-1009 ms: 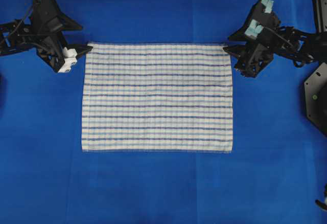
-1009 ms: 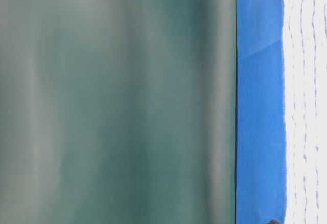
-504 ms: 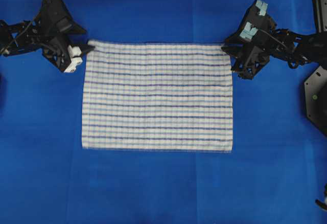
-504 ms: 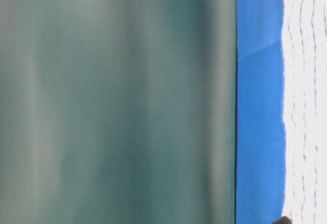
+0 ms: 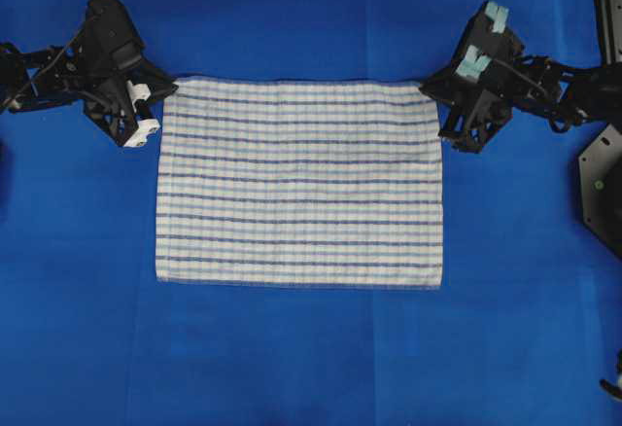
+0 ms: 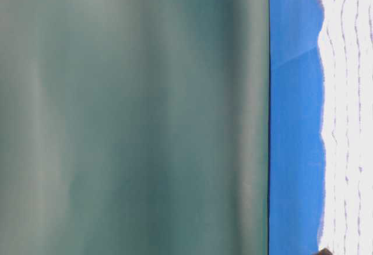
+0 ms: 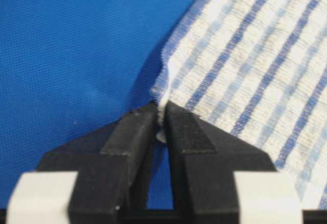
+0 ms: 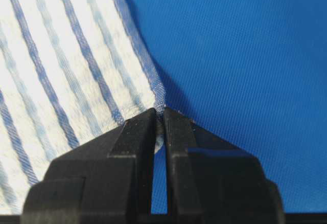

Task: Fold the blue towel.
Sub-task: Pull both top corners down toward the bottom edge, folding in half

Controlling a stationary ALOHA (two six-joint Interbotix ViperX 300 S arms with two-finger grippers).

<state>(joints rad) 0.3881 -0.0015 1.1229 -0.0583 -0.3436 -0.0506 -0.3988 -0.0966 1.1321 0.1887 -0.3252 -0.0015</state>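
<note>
Left gripper (image 5: 165, 92) pinches the towel's (image 5: 299, 183) corner at ten o'clock from the towel's middle in the overhead view, fingers (image 7: 134, 132) shut on the bunched cloth. Right gripper (image 5: 430, 88) nips the two o'clock corner the same way, its fingers (image 8: 134, 132) tight together. Between them the towel lies spread flat on the blue table cover (image 5: 311, 358), mid-table.

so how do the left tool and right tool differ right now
The left tool carries white blocks behind its fingers; the right tool carries black ones. The left pinches the towel's top-left corner in the overhead view, the right its top-right corner. At the left the corner bunches into a raised fold; at the right it lies flatter. Both are shut on the towel.
</note>
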